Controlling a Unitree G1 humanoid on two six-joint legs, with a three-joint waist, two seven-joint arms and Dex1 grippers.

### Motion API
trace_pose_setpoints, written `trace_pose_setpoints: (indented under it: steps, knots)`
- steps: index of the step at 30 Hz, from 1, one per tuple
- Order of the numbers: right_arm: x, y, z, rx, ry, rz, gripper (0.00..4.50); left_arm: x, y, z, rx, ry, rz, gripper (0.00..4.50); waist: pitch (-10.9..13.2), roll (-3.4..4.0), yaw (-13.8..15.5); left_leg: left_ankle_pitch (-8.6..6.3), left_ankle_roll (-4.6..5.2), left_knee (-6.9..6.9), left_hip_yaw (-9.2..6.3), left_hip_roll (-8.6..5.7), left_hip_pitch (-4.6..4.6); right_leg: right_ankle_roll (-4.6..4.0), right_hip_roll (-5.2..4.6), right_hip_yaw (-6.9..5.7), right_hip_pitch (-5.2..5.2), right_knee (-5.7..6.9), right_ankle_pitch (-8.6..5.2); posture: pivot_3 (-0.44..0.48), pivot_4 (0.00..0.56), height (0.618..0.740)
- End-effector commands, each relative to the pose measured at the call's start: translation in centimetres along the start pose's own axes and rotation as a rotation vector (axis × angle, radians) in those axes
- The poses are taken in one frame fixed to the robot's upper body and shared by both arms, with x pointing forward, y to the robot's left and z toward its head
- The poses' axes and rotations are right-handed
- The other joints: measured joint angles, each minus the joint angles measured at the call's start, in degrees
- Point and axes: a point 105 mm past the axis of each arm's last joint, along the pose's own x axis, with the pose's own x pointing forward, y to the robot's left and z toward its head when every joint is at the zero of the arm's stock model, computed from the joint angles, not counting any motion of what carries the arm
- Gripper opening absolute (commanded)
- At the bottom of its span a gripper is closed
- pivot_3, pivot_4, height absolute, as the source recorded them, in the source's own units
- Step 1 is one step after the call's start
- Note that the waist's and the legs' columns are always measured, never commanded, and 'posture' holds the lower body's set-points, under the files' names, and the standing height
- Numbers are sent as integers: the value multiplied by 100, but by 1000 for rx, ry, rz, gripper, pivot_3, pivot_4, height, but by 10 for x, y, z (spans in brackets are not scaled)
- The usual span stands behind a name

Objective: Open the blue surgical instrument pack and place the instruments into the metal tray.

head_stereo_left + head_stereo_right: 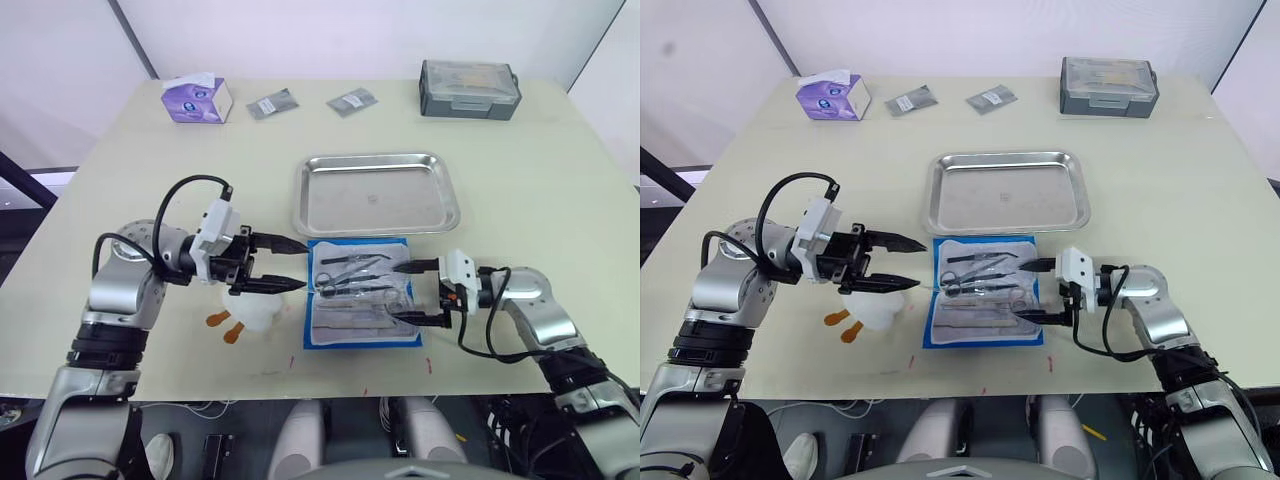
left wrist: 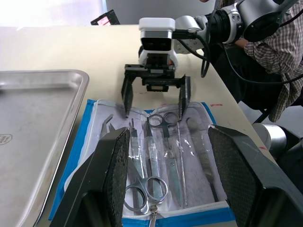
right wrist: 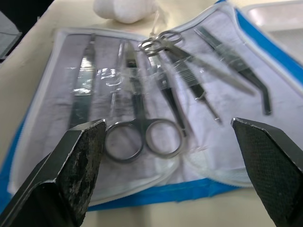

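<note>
Opened flat on the cream desk [image 1: 540, 190], just in front of the empty metal tray [image 1: 376, 193]: the blue surgical instrument pack [image 1: 362, 293], pale lining up, with the instruments [image 1: 352, 274] lying inside under what looks like clear plastic film. Flanking it, the left hand [image 1: 282, 265] at the pack's left edge and the right hand [image 1: 414, 292] over its right edge, the left with fingers partly open, the right with fingers spread wide, and nothing held in either. Seen through the right wrist camera: scissors [image 3: 144, 127] with round finger loops, angled tweezers [image 3: 234, 64] and slim forceps [image 3: 185, 78] crowded side by side, some crossing. Likely trouble from here: a pinch closing on two overlapping tools at once, or on the film rather than steel, so that the whole pack lifts or slides toward the tray. Thin, flat and probably slick metal on a soft lining, so a grip too shallow may let a tool slip free and drop short of the tray rim. Also close by the left hand, a white crumpled wad [image 1: 250, 315] with orange tabs, easily nudged into the pack. Well apart at the desk's far edge: a purple tissue box [image 1: 197, 99], two small grey sachets [image 1: 272, 104] and a grey lidded box [image 1: 469, 89].
</note>
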Motion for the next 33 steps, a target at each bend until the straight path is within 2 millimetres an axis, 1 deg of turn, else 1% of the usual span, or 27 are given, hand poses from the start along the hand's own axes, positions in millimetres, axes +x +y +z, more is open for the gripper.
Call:
trace_pose_setpoints:
  steps: [1, 7, 16, 22, 27, 33]
  knots:
    - [-2, -5, 5, -30, -15, -5, 4447, 2, -5, 6, 30, -7, -64, 2809, 0, 0, 0, 0, 0, 0, 0, 0, 0, 0, 0, 0, 0, 0, 0, 0, 150, 734]
    - [-2, -8, -1, -30, 3, -2, 4447, 4, -3, 6, 30, -13, -66, 2809, 0, 0, -1, 0, 0, 0, 0, 0, 0, 0, 0, 1, 0, 0, 0, 0, 150, 734]
    - [-3, -8, -22, -7, 125, 1, 4447, 4, -2, 5, 31, -16, -57, 2809, 0, 0, -4, 0, -1, 0, 0, 0, 2, 0, 0, 2, 0, 0, 0, 0, 150, 734]
    - [0, 1, -38, 34, 205, 13, 4447, 2, 2, 1, 21, -9, -32, 2809, -3, -3, -10, 0, 0, 0, -1, 1, 9, 0, 1, 5, 2, 3, 0, 0, 150, 734]
    - [11, 6, -36, 57, 168, 19, 4447, -1, 8, -4, 5, -4, -7, 2809, -7, -7, -18, 0, 0, 0, -1, 2, 12, 0, 4, 5, 4, 4, 0, 0, 150, 734]
    - [11, 10, -49, 100, 209, 33, 4447, 1, 13, -9, 1, 3, 0, 2809, -11, -11, -23, 0, 0, 0, -1, 4, 15, -1, 6, 7, 4, 4, 0, 0, 150, 734]
